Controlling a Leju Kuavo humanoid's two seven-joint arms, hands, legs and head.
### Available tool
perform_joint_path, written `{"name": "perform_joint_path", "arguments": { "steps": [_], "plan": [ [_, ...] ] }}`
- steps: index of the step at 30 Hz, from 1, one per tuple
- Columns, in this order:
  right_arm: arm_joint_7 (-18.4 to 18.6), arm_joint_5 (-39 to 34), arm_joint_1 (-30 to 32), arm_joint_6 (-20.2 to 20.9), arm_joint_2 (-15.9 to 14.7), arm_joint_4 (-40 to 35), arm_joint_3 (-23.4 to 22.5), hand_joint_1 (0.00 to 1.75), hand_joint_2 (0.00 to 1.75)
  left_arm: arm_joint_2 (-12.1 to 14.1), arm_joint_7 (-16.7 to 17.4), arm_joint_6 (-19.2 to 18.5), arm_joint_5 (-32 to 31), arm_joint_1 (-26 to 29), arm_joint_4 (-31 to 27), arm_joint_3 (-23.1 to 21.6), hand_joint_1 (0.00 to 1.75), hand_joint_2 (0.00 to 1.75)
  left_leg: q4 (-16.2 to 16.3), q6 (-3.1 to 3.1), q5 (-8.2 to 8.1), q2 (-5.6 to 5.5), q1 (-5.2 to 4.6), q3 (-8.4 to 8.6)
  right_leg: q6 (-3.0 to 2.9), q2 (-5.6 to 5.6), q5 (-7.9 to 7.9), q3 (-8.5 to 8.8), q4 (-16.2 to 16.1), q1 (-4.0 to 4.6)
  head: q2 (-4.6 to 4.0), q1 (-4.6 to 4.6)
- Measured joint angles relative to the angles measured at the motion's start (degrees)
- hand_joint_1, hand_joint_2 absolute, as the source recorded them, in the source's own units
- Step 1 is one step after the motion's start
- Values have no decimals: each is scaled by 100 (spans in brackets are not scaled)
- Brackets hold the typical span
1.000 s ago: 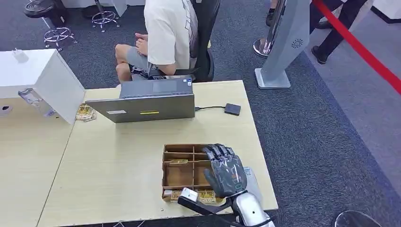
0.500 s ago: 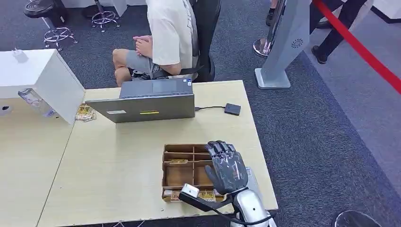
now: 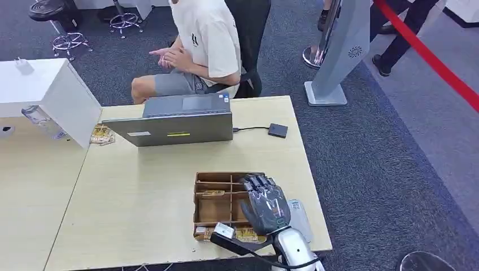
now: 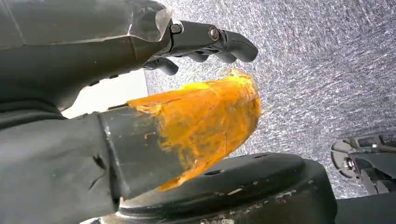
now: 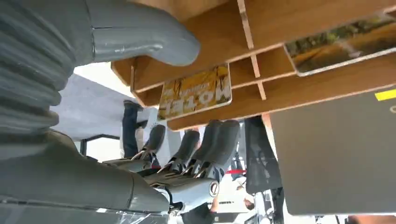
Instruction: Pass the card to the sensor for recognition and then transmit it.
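Note:
A brown wooden tray (image 3: 207, 210) with several compartments stands near the table's front edge. A yellow card (image 3: 213, 192) lies in a middle compartment, and more cards (image 3: 244, 235) lie along the front row. My right hand (image 3: 266, 204) hovers over the tray's right side, fingers spread, holding nothing. In the right wrist view a yellow "MOTEL" card (image 5: 196, 91) lies in the tray (image 5: 299, 23) between my thumb (image 5: 140, 42) and fingers (image 5: 198, 142). The small black sensor (image 3: 277, 130) sits at the far right, cabled to the laptop. My left hand (image 4: 201, 42) hangs over carpet, holding nothing.
A grey laptop (image 3: 178, 121) stands behind the tray. A person (image 3: 203, 39) sits in a chair beyond the table. A white box (image 3: 53, 93) is at the far left. A grey flat device (image 3: 300, 217) lies right of the tray, near the table's right edge.
My right hand has shifted slightly left and nearer over the tray. The seated person has turned and moved their hands.

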Motion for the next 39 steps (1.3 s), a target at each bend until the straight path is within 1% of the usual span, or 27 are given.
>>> {"name": "perform_joint_path", "arguments": {
  "steps": [5,7,8,9,10,11,12,13,15,16,19,20,21,22,23,25,39],
  "plan": [
    [0,-24,-30,0,0,88,-9,73,175,0,0,0,-9,0,0,0,0,0,0,0,0,0,0,0,0,0,0,0,0,0,0,0],
    [0,-27,-45,0,0,100,-15,80,175,0,0,0,-11,0,0,0,0,0,0,0,0,0,0,0,0,0,0,0,0,0,0,0],
    [0,-31,-54,0,0,103,-22,129,175,0,0,0,-11,0,0,0,0,0,0,0,0,0,0,0,0,0,0,0,0,0,0,0],
    [0,-33,-62,0,0,105,-26,129,175,0,0,0,-13,0,0,0,0,0,0,0,0,0,0,0,0,0,0,0,0,0,0,0],
    [0,-37,-70,0,0,105,-31,154,175,0,-5,0,-20,0,0,0,0,0,0,0,0,0,0,1,0,0,0,0,0,0,0,0],
    [0,-39,-77,0,0,105,-35,159,175,0,-7,0,-30,0,0,0,0,0,0,0,0,0,0,1,0,0,0,0,0,0,0,0],
    [0,-39,-83,0,0,105,-39,159,175,0,-7,0,-37,0,0,0,0,0,0,0,0,0,0,1,0,0,0,0,0,0,0,0],
    [0,-42,-89,0,0,105,-46,169,175,0,-7,0,-46,0,0,0,0,0,0,0,0,0,0,1,0,0,0,0,0,0,0,0],
    [0,-44,-102,0,0,105,-59,171,175,0,-7,0,-48,1,0,0,0,0,0,0,0,0,0,1,0,0,0,0,0,0,0,0],
    [2,-46,-107,0,0,105,-66,175,175,0,-7,0,-50,1,0,0,0,0,0,0,0,0,0,1,0,0,0,0,0,0,0,0],
    [0,-46,-121,0,0,105,-92,175,175,0,-7,0,-50,2,0,0,0,0,0,0,0,0,0,0,0,0,0,0,0,0,0,0],
    [0,-46,-124,0,0,103,-101,171,175,0,-7,0,-50,2,0,0,0,0,0,0,0,0,0,1,0,0,0,0,0,0,0,0],
    [0,-46,-128,0,0,103,-103,171,175,0,-7,0,-50,2,0,0,0,0,0,0,0,0,0,1,0,0,0,0,0,0,0,0],
    [0,-46,-131,0,0,103,-107,175,175,0,-7,0,-50,2,0,0,0,0,0,0,0,0,0,1,0,0,0,0,0,0,0,0],
    [0,-46,-133,0,0,103,-109,169,175,0,-7,0,-50,2,0,0,0,0,0,0,0,0,0,1,0,0,0,0,0,0,0,0],
    [0,-46,-136,0,2,96,-116,175,175,0,-7,0,-50,3,0,0,0,0,0,0,0,0,0,1,0,0,0,0,0,0,0,0],
    [-15,-129,-133,-18,2,63,-146,175,175,0,-7,0,-46,3,0,0,0,0,0,0,0,0,0,1,0,0,0,0,0,0,0,0]
  ]
}}
